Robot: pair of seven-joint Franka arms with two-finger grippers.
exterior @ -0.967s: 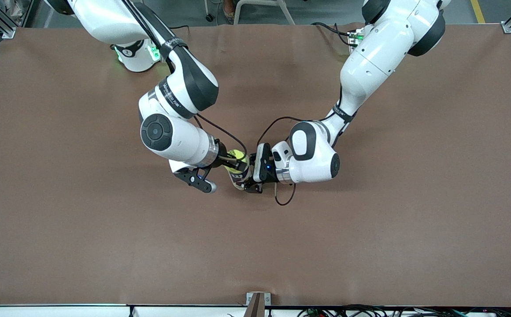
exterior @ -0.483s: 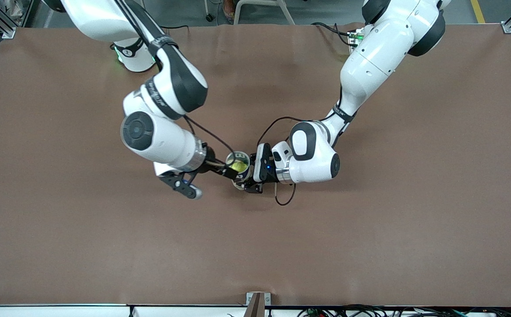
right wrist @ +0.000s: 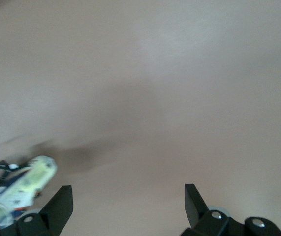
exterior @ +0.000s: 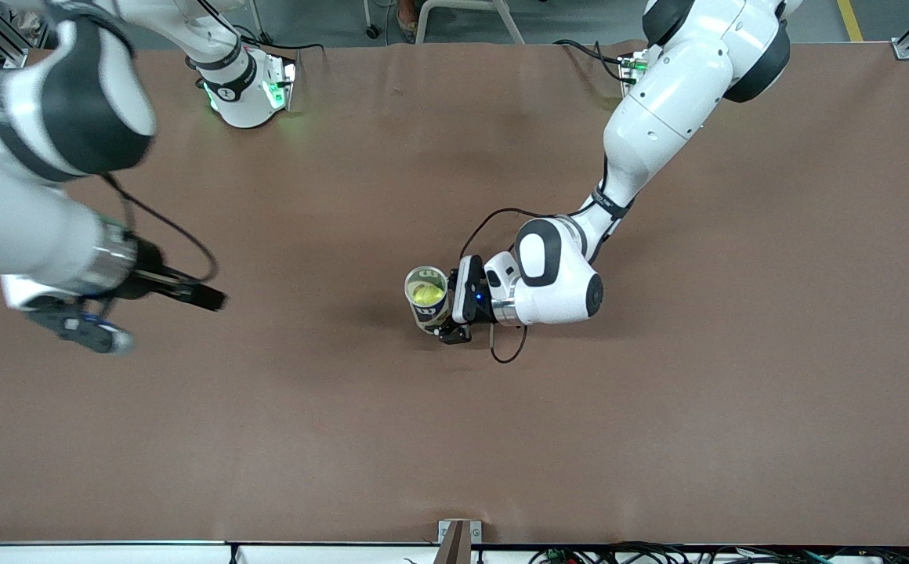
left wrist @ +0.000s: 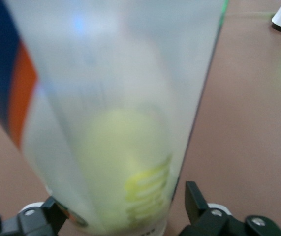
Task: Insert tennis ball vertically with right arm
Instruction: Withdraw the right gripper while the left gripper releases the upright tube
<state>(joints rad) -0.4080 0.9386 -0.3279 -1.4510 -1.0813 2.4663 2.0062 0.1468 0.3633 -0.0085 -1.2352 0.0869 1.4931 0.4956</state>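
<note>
The tennis ball sat inside the upright can mid-table. Your left end effector was spread around the can, and your right end effector hung spread and empty toward its own end. Backing the left one straight off would have avoided tipping the can.

Right arm: upper links cut off by the front view's edge, outline smeared. Right gripper: blurred. Tennis ball: a hazy yellow-green shape through the clear tube, whose top and base are cut off in the left wrist view.
</note>
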